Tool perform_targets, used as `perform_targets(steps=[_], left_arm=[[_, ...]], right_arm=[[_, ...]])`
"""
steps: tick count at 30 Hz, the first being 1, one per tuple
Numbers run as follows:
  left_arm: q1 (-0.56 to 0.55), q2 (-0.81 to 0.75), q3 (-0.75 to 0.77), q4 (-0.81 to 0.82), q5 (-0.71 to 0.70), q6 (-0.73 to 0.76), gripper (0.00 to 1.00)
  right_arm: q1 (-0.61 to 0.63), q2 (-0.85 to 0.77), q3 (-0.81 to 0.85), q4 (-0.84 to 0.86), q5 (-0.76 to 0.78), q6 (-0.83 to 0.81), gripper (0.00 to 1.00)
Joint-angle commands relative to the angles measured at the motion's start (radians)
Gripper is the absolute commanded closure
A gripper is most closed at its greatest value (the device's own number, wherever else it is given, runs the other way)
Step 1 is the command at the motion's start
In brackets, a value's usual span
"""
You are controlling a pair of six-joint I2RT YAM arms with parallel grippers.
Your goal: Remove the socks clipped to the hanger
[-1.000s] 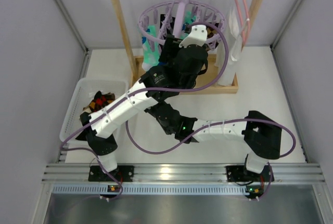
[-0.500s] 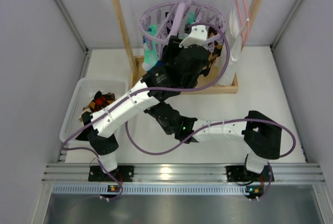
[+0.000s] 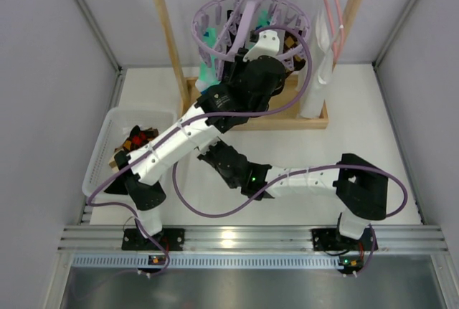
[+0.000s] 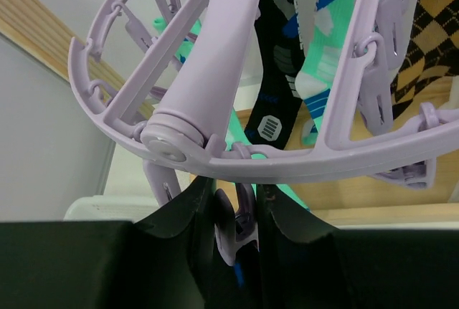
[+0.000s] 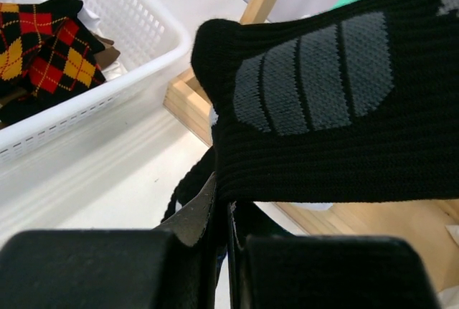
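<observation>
Left gripper (image 4: 233,205): jaws narrowed onto a lilac clip peg (image 4: 231,241), one finger against each side, just under the hanger (image 4: 215,58) ring.
Right gripper (image 5: 222,216): pressed together, apparently pinching the lower edge of a black sock (image 5: 323,108) with a grey patch; the contact is partly hidden.
Left wrist only: mint-green sock (image 4: 324,44), black patched sock (image 4: 276,87) and tan argyle sock (image 4: 430,22) hang clipped from the ring.
Right wrist only: white basket (image 5: 143,58) holding a red-yellow argyle sock (image 5: 43,44).
Top view only: hanger hooked on the wooden rack (image 3: 166,36); right gripper hidden under the left arm (image 3: 186,137).
</observation>
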Motion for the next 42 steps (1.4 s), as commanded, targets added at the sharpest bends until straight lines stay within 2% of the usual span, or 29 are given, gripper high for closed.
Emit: perform_targets(steps=[1,6,7,8,10,12,13,15,17,18,20,21,24,30,31,33,35,42], left_arm=[[0.029,0.000,0.005,0.054,0.030,-0.015,0.76],[0.035,-0.002,0.003,0.054,0.039,-0.021,0.87],[0.035,-0.003,0.001,0.054,0.039,-0.023,0.93],[0.035,-0.005,0.000,0.056,0.044,-0.027,0.95],[0.036,-0.008,-0.009,0.056,0.062,-0.032,0.95],[0.036,-0.020,-0.018,0.053,0.106,-0.044,0.90],[0.035,-0.029,-0.041,0.053,0.131,-0.052,0.84],[0.035,-0.067,-0.072,0.053,0.185,-0.079,0.56],[0.032,-0.092,-0.117,0.054,0.242,-0.090,0.48],[0.029,-0.115,-0.132,0.054,0.249,-0.092,0.36],[0.025,-0.138,-0.166,0.053,0.256,-0.093,0.23],[0.022,-0.170,-0.181,0.054,0.251,-0.093,0.03],[0.019,-0.241,-0.265,0.053,0.249,-0.105,0.02],[0.015,-0.550,-0.518,0.050,0.210,-0.193,0.02],[0.013,-0.636,-0.581,0.050,0.194,-0.210,0.02],[0.013,-0.708,-0.653,0.045,0.141,-0.216,0.02],[0.015,-0.809,-0.687,0.024,0.070,-0.225,0.02],[0.015,-1.064,-0.807,-0.012,-0.030,-0.216,0.02]], right_arm=[[0.028,-0.031,-0.015,0.030,-0.012,-0.005,1.00],[0.028,-0.059,-0.076,0.061,0.002,0.022,1.00],[0.028,-0.076,-0.105,0.070,0.008,0.029,1.00],[0.028,-0.084,-0.122,0.076,0.011,0.044,1.00],[0.028,-0.105,-0.180,0.088,0.027,0.065,1.00],[0.030,-0.145,-0.228,0.098,0.025,0.111,1.00],[0.028,-0.172,-0.277,0.107,0.025,0.127,1.00],[0.027,-0.197,-0.323,0.111,0.028,0.162,1.00],[0.024,-0.235,-0.375,0.096,0.042,0.186,1.00],[0.019,-0.251,-0.389,0.090,0.030,0.197,1.00],[0.007,-0.298,-0.423,0.058,0.004,0.219,1.00],[0.004,-0.312,-0.438,0.050,-0.021,0.225,1.00],[-0.008,-0.355,-0.454,0.042,-0.105,0.245,1.00],[-0.051,-0.389,-0.437,0.047,-0.336,0.248,1.00],[-0.061,-0.390,-0.429,0.056,-0.360,0.240,1.00],[-0.067,-0.389,-0.397,0.062,-0.435,0.236,1.00],[-0.084,-0.374,-0.362,0.062,-0.482,0.233,1.00],[-0.096,-0.202,-0.014,-0.025,-0.709,0.188,1.00]])
